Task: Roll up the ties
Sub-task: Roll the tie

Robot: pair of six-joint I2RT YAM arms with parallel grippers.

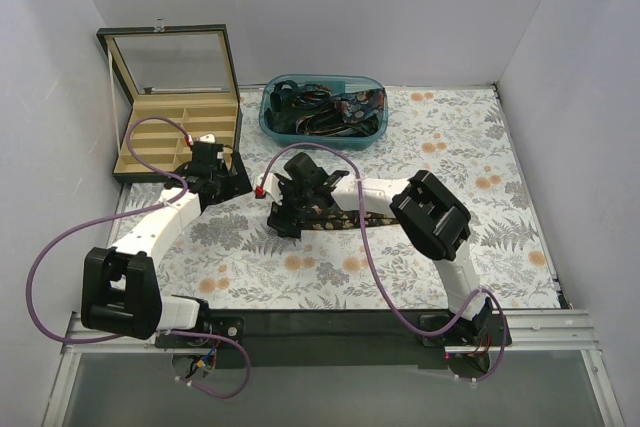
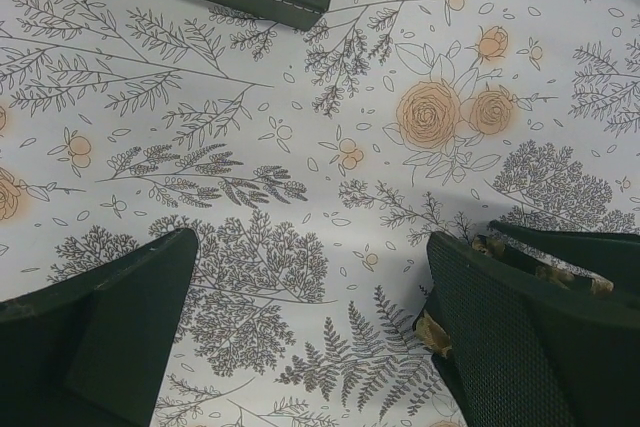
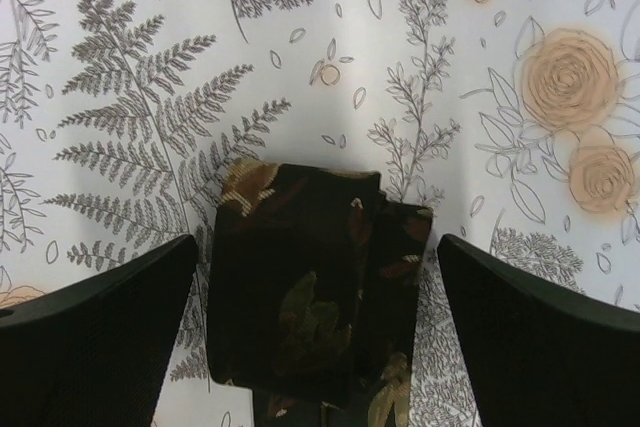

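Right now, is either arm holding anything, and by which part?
Nothing is held. The right fingers stand open astride the folded tie, clear of it; the left fingers are open too.

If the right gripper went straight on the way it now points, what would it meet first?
Probably the dark tie, lying on the floral tablecloth right below the open right gripper; depth is unclear.

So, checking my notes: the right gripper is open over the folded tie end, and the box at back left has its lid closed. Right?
Not quite: the top view shows the box with its lid standing open. The rest holds: the right gripper is open over the folded end of the tie.
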